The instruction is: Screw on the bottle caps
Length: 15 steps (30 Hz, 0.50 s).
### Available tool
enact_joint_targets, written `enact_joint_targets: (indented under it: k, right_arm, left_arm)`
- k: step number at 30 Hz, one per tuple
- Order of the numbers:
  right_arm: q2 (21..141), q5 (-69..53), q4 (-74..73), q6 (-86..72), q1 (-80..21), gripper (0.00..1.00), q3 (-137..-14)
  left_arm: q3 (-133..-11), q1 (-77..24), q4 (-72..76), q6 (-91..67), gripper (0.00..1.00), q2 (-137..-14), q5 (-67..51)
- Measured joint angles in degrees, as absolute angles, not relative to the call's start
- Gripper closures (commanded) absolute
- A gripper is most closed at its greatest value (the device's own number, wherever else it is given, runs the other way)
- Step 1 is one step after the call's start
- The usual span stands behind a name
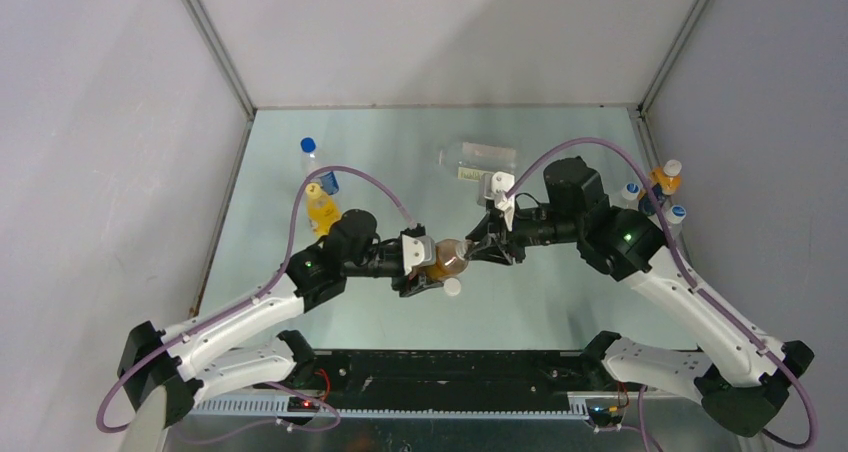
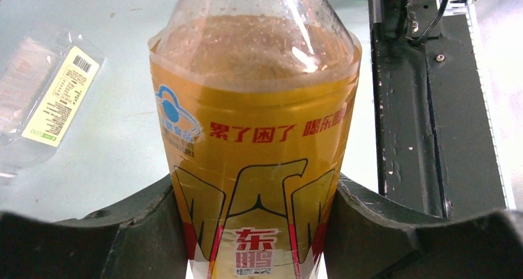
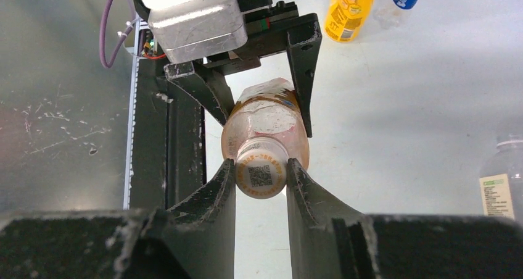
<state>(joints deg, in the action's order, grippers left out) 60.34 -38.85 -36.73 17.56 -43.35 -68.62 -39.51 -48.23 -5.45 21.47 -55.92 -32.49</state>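
Note:
The brown-drink bottle (image 1: 447, 261) with its red-and-gold label is held tilted, mouth up, above the table, its body clamped in my left gripper (image 1: 426, 266). The left wrist view shows the label (image 2: 256, 143) filling the gap between both fingers (image 2: 142, 223). My right gripper (image 1: 480, 248) is shut on a white cap (image 3: 261, 175) with a QR code, which sits at the bottle's mouth. A second white cap (image 1: 452, 287) lies on the table just below the bottle. The wide clear bottle (image 1: 478, 158) lies on its side at the back and shows in the left wrist view (image 2: 46, 100).
An orange-drink bottle (image 1: 322, 210) and a blue-capped water bottle (image 1: 312, 162) stand at the back left. Several small bottles (image 1: 660, 187) stand at the right wall. A black rail (image 1: 450, 367) runs along the near edge.

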Motion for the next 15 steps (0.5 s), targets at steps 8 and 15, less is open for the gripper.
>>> enact_joint_targets:
  k: [8, 15]
  right_arm:
    - [62.37, -36.23, -36.75, 10.81, -43.18, 1.00, -68.62]
    - [63.77, -24.82, -35.90, -8.10, -43.38, 1.00, -68.93]
  left_arm:
    - [-39.51, -50.50, -7.57, 23.97, 1.00, -55.92, -24.95]
    - [-37.65, -54.13, -2.85, 25.19, 1.00, -55.94, -10.26]
